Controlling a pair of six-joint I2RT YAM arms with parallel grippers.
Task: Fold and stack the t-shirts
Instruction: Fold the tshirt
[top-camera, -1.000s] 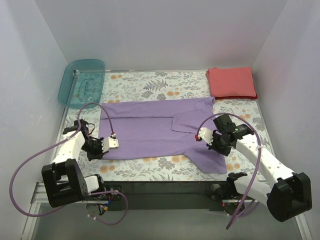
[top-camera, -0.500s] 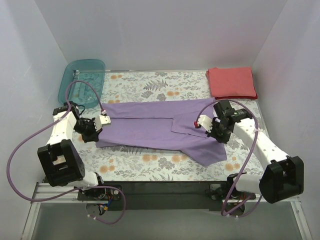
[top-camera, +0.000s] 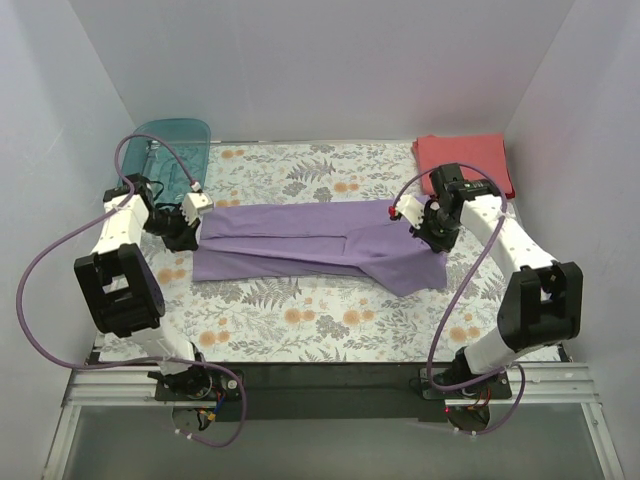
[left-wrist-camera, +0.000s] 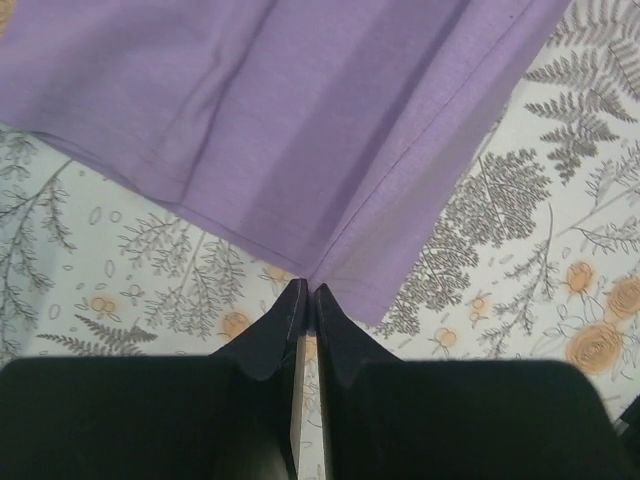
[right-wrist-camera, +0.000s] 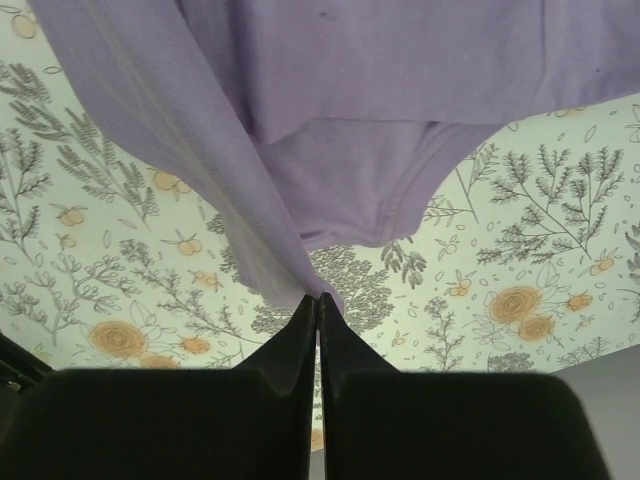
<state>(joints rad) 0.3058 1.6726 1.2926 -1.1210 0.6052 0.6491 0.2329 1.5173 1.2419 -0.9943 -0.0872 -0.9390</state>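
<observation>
We have both hands clenched on the lavender-purple short-sleeved cloth t-shirt (top-camera: 300, 240): left gripper (top-camera: 203, 210) on its left edge, right gripper (top-camera: 402, 213) on its right. The shirt lies as a half-folded band across the middle of the floral-print table mat (top-camera: 330, 320).

Risks:
- Each pinch bites only a hem tip, so pulling the arms apart could slip the cloth free.
- The loose sleeve, near right, could bunch under the fold.
- The right arm sits near the folded coral-red cloth shirt (top-camera: 465, 165), far right, and could nudge it.

Only the wrist views show the bite. Only the top view shows the coral shirt and the overall layout.
</observation>
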